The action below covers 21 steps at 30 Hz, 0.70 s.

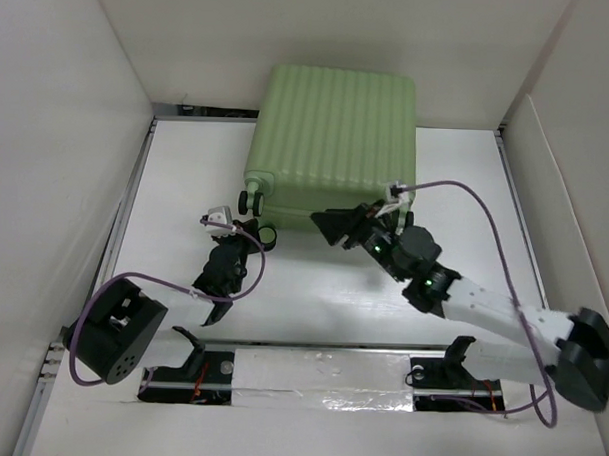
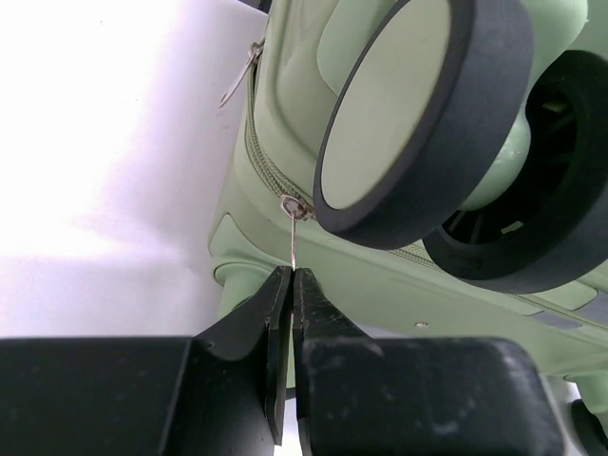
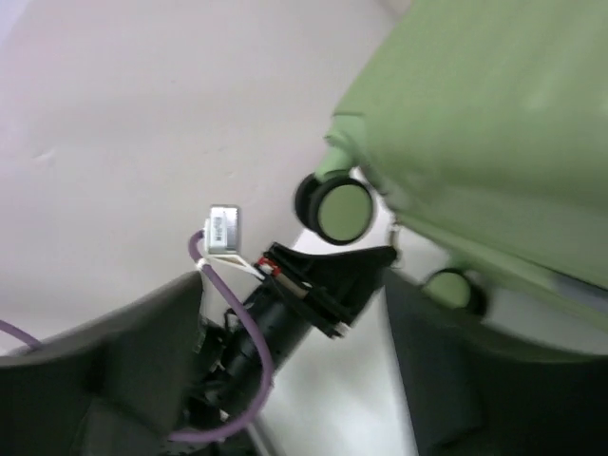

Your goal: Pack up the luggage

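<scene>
Presently, one item for your list: the luggage point(image 1: 333, 129), a large light green hard-shell case, lid down and ribbed shell up. It lies flat at the far middle of the table point(image 1: 186, 184), wheeled end towards the arms. Handling: by the look of it stiff, smooth-skinned and bulky for either gripper, likelier to slide on the table than to flex; do not count on a two-finger hold on the shell itself. Points of purchase: the zipper pull point(image 2: 296, 237), a thin metal tab hanging from the zipper track point(image 2: 258, 157) just beside the near wheel point(image 2: 408, 114). Left gripper point(image 2: 291, 275): jaws closed flat on the zipper pull, the tab pinched at the very fingertips. Right gripper point(image 1: 333, 225): jaws spread wide, nothing between them, hovering at the middle of the case's near edge. Its own view is blurred, so whether it touches the shell cannot be said. Judgement: the case is shut, so opening comes first. The pull is small and likely slippery, so draw it along the line of the track, and brace the shell with your free gripper lest the whole case drag.
</scene>
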Each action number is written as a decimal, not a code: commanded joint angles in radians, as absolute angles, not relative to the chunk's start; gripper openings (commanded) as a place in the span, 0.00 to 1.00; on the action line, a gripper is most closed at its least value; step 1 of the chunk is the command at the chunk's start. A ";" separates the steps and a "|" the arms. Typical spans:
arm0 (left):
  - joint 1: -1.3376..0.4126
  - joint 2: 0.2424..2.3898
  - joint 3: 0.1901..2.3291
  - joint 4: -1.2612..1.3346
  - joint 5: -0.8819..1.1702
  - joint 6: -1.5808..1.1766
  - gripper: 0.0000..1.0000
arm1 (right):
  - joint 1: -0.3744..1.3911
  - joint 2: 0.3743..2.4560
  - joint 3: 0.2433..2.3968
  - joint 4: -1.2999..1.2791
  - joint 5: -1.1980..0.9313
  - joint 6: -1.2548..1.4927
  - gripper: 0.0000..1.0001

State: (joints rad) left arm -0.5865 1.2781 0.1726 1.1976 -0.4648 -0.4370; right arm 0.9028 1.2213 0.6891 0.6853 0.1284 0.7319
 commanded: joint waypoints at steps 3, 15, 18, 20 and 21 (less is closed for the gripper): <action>-0.577 1.236 0.192 1.190 -0.488 -0.405 0.00 | 0.914 0.840 0.663 0.167 0.490 0.499 0.00; -0.577 1.236 0.216 1.164 -0.489 -0.385 0.00 | 0.824 0.834 0.753 -0.311 0.729 0.413 1.00; -0.577 1.230 0.216 1.158 -0.491 -0.383 0.00 | 0.776 0.903 0.741 -0.283 0.736 0.411 1.00; -0.577 1.232 0.218 1.155 -0.491 -0.382 0.00 | 0.714 0.939 0.739 -0.272 0.703 0.411 0.97; -0.577 1.233 0.218 1.154 -0.491 -0.382 0.00 | 0.691 0.946 0.724 -0.206 0.689 0.394 0.94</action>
